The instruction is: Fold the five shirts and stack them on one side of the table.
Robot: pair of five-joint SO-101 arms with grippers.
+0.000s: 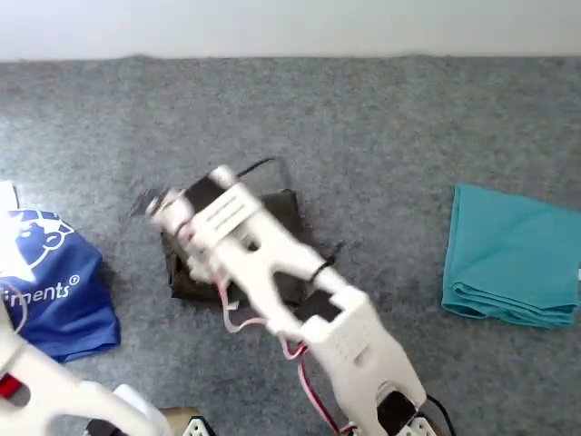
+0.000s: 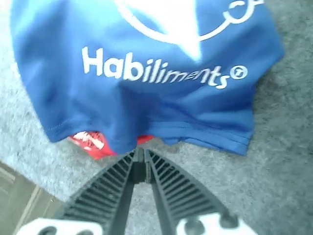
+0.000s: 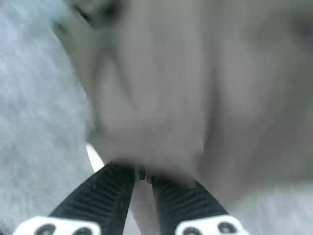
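Note:
A dark brown shirt [image 1: 289,216] lies folded a little left of the table's middle, and my right arm stretches across it. My right gripper [image 1: 152,207] is at the shirt's left edge. In the right wrist view the fingers [image 3: 115,188] of the right gripper [image 3: 142,175] are shut with the dark shirt's [image 3: 195,98] cloth bunched at their tips. A blue printed shirt [image 1: 50,282] lies at the left edge. My left gripper [image 2: 140,157] is shut just short of the blue shirt's [image 2: 146,98] hem, holding nothing. A red shirt [image 2: 93,143] peeks out under it.
A folded teal shirt [image 1: 508,259] lies at the right side. My left arm [image 1: 41,386] comes in at the near left corner. The grey felt-like table [image 1: 363,118] runs bare to the far wall, and between the dark and teal shirts.

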